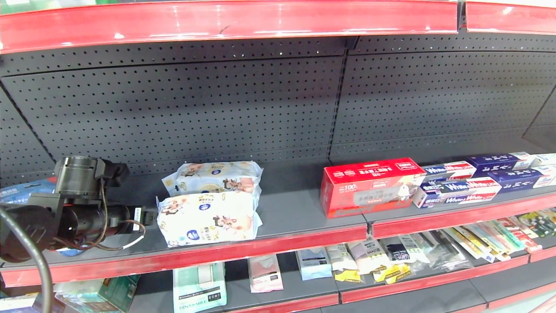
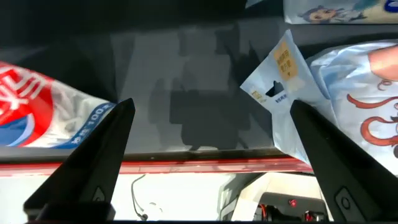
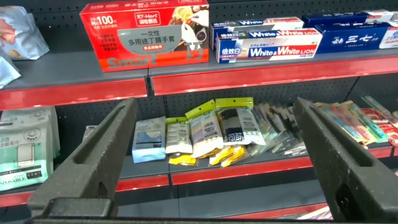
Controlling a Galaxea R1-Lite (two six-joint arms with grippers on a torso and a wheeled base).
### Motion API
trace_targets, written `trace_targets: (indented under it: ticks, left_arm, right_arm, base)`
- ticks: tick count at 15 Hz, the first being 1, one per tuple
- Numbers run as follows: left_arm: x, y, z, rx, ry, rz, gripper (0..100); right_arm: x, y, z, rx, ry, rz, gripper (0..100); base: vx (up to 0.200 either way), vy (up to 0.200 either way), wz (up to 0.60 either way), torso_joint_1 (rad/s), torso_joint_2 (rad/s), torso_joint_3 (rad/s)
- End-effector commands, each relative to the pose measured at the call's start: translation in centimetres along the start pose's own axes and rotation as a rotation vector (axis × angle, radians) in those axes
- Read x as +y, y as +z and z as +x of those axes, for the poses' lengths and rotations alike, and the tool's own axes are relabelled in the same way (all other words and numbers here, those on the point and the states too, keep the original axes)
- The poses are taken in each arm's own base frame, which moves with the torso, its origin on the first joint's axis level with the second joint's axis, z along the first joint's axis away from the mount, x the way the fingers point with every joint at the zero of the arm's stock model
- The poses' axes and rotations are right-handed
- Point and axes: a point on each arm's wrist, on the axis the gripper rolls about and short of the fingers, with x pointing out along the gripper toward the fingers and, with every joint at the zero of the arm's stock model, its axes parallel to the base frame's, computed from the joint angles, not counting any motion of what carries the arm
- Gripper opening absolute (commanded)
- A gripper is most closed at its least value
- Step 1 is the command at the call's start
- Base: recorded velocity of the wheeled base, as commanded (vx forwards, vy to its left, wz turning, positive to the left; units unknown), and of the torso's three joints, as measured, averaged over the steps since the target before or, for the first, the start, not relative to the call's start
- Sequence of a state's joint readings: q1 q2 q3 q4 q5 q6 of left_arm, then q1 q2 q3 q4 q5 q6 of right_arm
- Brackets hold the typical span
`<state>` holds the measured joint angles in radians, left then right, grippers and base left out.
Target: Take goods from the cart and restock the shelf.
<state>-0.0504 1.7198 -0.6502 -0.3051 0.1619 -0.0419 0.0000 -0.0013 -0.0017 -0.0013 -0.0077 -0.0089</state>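
Two packs of wet wipes lie on the grey shelf [image 1: 295, 208]: the front pack [image 1: 208, 219] by the red lip, the second pack [image 1: 213, 176] touching it from behind. The likeliest trouble, as I judge it, is a snag. One finger of the left gripper [image 2: 211, 106] stands just beside the front pack's crimped end flap [image 2: 280, 81], so a careless pull-back could catch the flap and drag the pack over the lip. A sideways swing away from the front pack could instead nudge the red-and-white bag [image 2: 37, 118]. That gripper's jaws stand wide apart with bare shelf between them, clamping nothing. I cannot tell whether the finger touches the flap. The right gripper [image 3: 216, 102] hangs well to the right of the front pack, back from the shelf. It is spread wide and empty, facing the red glove box [image 3: 146, 37] and the toothpaste boxes [image 3: 267, 46].
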Motion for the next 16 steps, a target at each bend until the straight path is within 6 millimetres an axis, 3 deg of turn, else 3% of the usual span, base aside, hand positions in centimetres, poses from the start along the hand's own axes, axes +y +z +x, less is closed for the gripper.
trace_targets:
  ticks: [1,12,14,16]
  left_arm:
    - [-0.2,0.0,0.0,0.002,-0.004,0.004,100]
    - [-0.6,-0.1,-0.4,-0.007,-0.014,0.016,100]
    - [-0.2,-0.1,-1.2,-0.025,-0.010,0.013,100]
    - [1.2,-0.8,-3.5,-0.063,0.012,-0.003,100]
  right_arm:
    - [0.0,0.0,0.0,0.001,0.000,0.000,100]
    - [0.0,0.0,0.0,0.001,0.002,0.000,100]
    - [0.0,0.0,0.0,0.001,0.000,0.000,100]
    - [0.0,0.0,0.0,0.001,0.000,0.000,100]
  base:
    - [0.000,0.000,0.00,0.000,0.00,0.000]
    - [0.000,0.000,0.00,0.000,0.00,0.000]
    - [0.000,0.000,0.00,0.000,0.00,0.000]
    - [0.000,0.000,0.00,0.000,0.00,0.000]
